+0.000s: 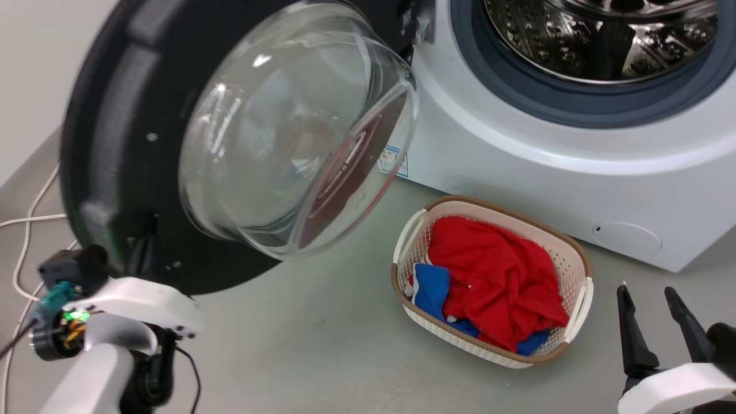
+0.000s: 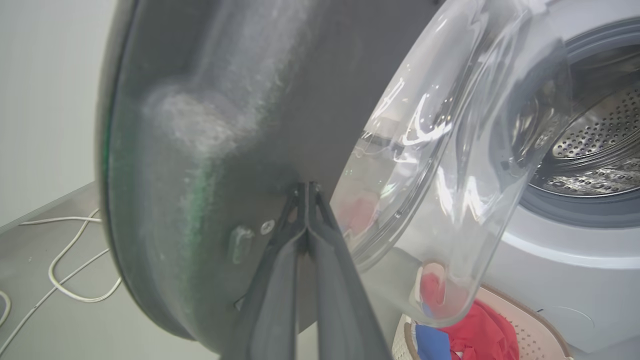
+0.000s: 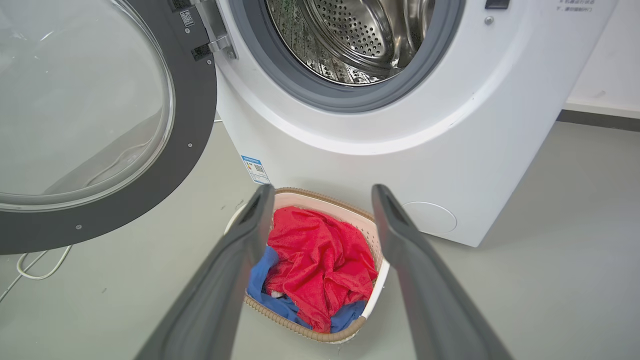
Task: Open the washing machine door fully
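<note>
Left gripper (image 2: 306, 189), pinched shut and empty, presses the washing machine door (image 2: 225, 125); its tips may slip across that glossy face.

one washer (image 1: 546, 155), one door (image 1: 115, 144), one basket (image 1: 566, 248)

Light's bright and even in all three views, soft, no hard shadows, just a faint one on the floor (image 3: 575, 280) beside the washing machine (image 3: 450, 125) in my right wrist view. That view's the sharpest, though the wide lens bows the machine's right edge. Head view: the washing machine door (image 1: 115, 144) is smeared along its left rim, with white glare spots high on the glass bowl (image 1: 287, 132). Left wrist view's the worst: the door's black face is a foggy blur, green tinge lower left, streaky reflections on the glass, and my left gripper (image 2: 306, 192) is soft at the bottom.
</note>
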